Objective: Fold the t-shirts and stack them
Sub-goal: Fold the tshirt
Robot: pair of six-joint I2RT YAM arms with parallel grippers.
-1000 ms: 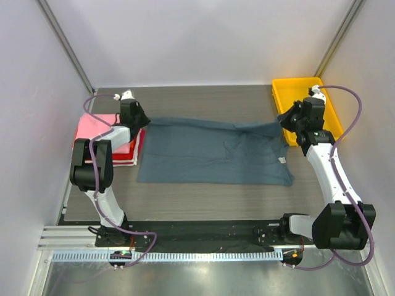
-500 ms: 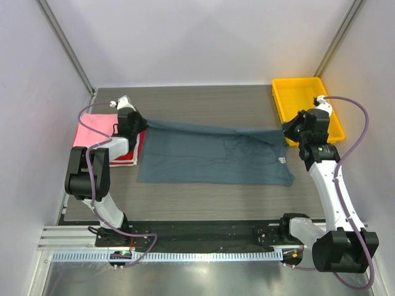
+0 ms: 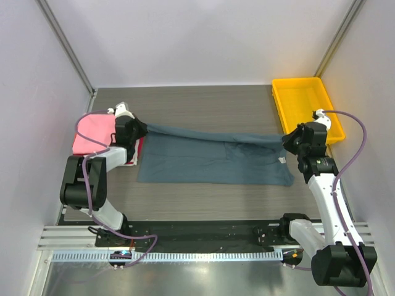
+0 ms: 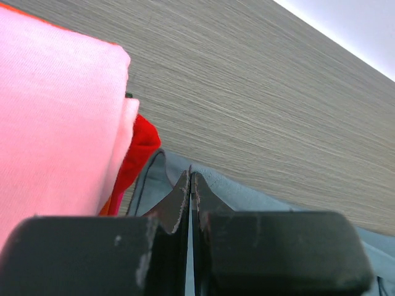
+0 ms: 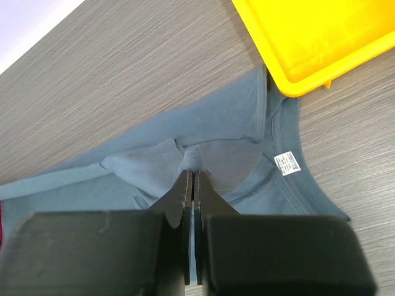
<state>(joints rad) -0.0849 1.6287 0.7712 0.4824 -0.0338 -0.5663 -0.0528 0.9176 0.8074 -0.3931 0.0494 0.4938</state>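
Observation:
A slate blue-grey t-shirt [image 3: 213, 161] lies spread across the middle of the table, its far edge lifted into a taut line between both arms. My left gripper [image 3: 141, 128] is shut on the shirt's left far corner [image 4: 203, 185]. My right gripper [image 3: 285, 138] is shut on a pinch of the same shirt [image 5: 192, 157] near its collar and white label [image 5: 286, 163]. A folded pink t-shirt [image 3: 94, 134] lies on a red one [image 4: 137, 154] at the left, right beside the left gripper [image 4: 190, 176].
A yellow plastic tray [image 3: 305, 105] sits at the back right corner, just beyond the right gripper [image 5: 192, 174]; its corner [image 5: 296, 80] overlaps the shirt's edge in the right wrist view. Grey walls close in on both sides. A black rail runs along the near table edge.
Both grippers have pulled toward the near side with the shirt's far edge held, and that edge now lies closer to the front over the rest of the shirt.

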